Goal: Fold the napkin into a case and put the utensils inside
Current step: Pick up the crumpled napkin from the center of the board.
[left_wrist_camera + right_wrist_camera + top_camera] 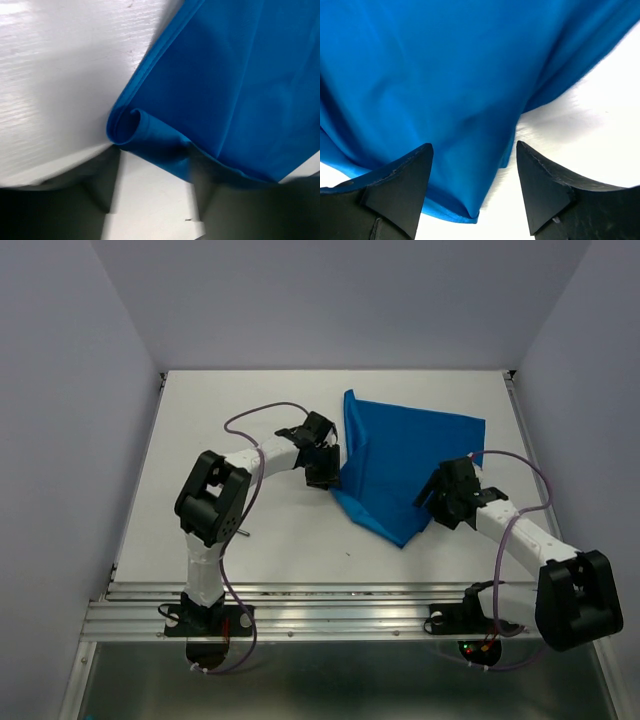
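Note:
The bright blue napkin (405, 455) lies partly folded on the white table, with layered edges on its left side and a point toward the front. My left gripper (325, 468) is at its left edge. In the left wrist view the gripper (155, 165) is open, and a curled fold of the napkin (131, 125) lies just beyond its blurred fingers. My right gripper (438, 502) is at the lower right edge. In the right wrist view it (472, 150) is open, with the napkin's corner (465, 200) lying between its black fingers (400, 185). No case is formed. I cannot tell whether any utensil is in view.
The white table (250, 400) ends in a metal rail (320, 615) at the front and purple walls at the sides and back. A short thin dark stub (243, 532) shows beside the left arm's elbow; I cannot tell what it is.

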`<state>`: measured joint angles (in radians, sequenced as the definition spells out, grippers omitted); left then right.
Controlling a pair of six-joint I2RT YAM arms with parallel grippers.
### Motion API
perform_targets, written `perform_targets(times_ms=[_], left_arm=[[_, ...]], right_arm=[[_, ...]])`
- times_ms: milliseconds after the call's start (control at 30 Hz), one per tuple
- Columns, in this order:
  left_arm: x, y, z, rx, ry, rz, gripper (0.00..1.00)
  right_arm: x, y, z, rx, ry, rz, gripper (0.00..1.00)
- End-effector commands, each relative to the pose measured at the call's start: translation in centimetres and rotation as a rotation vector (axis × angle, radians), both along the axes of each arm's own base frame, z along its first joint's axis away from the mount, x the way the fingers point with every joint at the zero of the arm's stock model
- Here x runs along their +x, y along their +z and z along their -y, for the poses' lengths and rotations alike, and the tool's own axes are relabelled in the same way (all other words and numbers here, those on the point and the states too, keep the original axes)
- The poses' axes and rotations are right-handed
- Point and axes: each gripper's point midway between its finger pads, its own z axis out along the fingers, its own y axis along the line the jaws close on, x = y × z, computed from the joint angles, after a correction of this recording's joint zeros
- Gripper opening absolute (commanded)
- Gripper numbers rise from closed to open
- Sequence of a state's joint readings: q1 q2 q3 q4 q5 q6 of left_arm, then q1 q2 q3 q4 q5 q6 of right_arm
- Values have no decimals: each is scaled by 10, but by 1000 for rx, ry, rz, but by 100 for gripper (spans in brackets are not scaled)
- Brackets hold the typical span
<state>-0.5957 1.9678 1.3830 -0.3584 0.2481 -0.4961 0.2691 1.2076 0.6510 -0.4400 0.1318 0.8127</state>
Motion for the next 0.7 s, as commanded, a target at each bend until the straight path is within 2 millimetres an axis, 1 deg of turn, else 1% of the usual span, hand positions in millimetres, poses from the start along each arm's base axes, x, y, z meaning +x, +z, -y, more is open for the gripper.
perform_targets(times_ms=[0, 33, 67, 167, 200, 233, 300, 333, 400, 433, 467, 533, 600, 667], left_arm=[[-1, -2, 11, -27, -15, -12, 45], [-2, -3, 11, -24, -18, -21, 25], [1, 0, 10, -14, -13, -9, 0], [11, 12, -3, 35, 26, 27, 0], [13, 16, -5, 31, 42, 37, 0], [17, 28, -7, 14, 57, 61, 0], [24, 37, -17, 2, 98, 85, 0], [26, 49, -19, -21, 123, 103, 0], [30, 54, -26, -51, 157, 109, 0], [32, 63, -25, -81, 173, 126, 0], [32, 64, -28, -94, 185, 119, 0], [34, 72, -27, -123, 197, 133, 0], [35, 77, -26, -135, 200, 139, 0], [37, 79, -22, -147, 195, 136, 0]], right_arm=[[-4, 1, 8, 19, -42, 15, 74], [-7, 3, 8, 21, -42, 17, 74], [-9, 4, 9, 20, -43, 18, 74], [-18, 5, 16, 8, -60, 10, 74], [-21, 5, 18, 2, -63, 7, 74], [-24, 4, 19, -4, -66, 1, 74], [-30, 5, 22, -14, -70, -11, 74], [-31, 6, 23, -17, -67, -9, 74], [-35, 6, 20, -9, -36, -13, 73], [-35, 6, 19, -4, -32, -17, 73], [-37, 3, 18, -3, -27, -27, 71], [-41, -4, 18, -1, -26, -48, 67], [-43, -7, 16, 8, -24, -50, 65], [-42, -11, 8, 48, 0, -43, 62]])
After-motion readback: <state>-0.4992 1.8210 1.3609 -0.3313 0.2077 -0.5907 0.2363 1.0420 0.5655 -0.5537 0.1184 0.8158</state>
